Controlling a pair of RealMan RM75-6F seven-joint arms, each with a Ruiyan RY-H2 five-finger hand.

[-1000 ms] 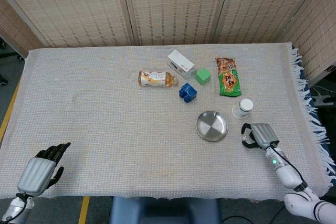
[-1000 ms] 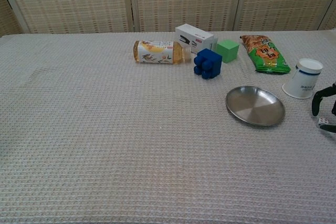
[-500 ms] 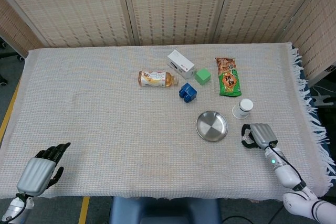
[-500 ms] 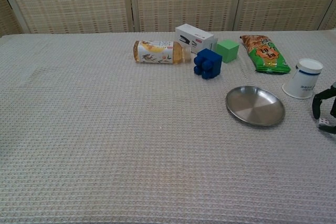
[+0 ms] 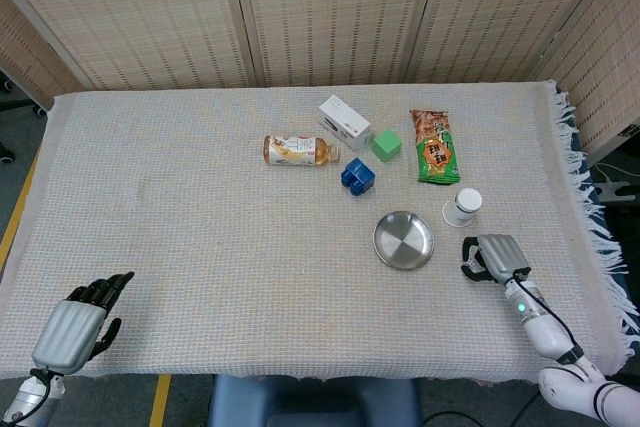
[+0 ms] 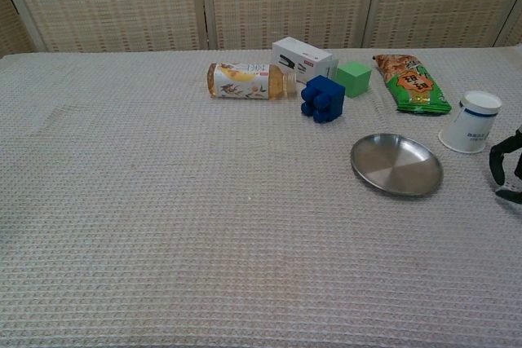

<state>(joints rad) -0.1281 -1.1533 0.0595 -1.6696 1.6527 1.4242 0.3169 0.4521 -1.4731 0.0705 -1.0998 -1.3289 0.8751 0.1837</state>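
Note:
My right hand (image 5: 497, 257) rests on the cloth near the table's front right, fingers curled down, a small white die between them; only its fingertips (image 6: 507, 167) show at the chest view's right edge. A white cup (image 5: 461, 207) stands just beyond it, and a steel plate (image 5: 404, 240) lies to its left. My left hand (image 5: 78, 325) lies at the front left corner, fingers apart and empty. Further back are a tea bottle (image 5: 293, 151) on its side, a white box (image 5: 344, 122), a green cube (image 5: 387, 145), a blue block (image 5: 357, 175) and a green snack bag (image 5: 434, 146).
A woven cloth (image 5: 200, 227) covers the table, with a fringe (image 5: 590, 207) hanging off its right edge. Wicker screens (image 5: 330, 7) stand behind the table. The cup (image 6: 471, 122) and plate (image 6: 396, 164) also show at the right of the chest view.
My right hand has stayed in place, though showing slightly less in the chest view. Everything else stays as it was.

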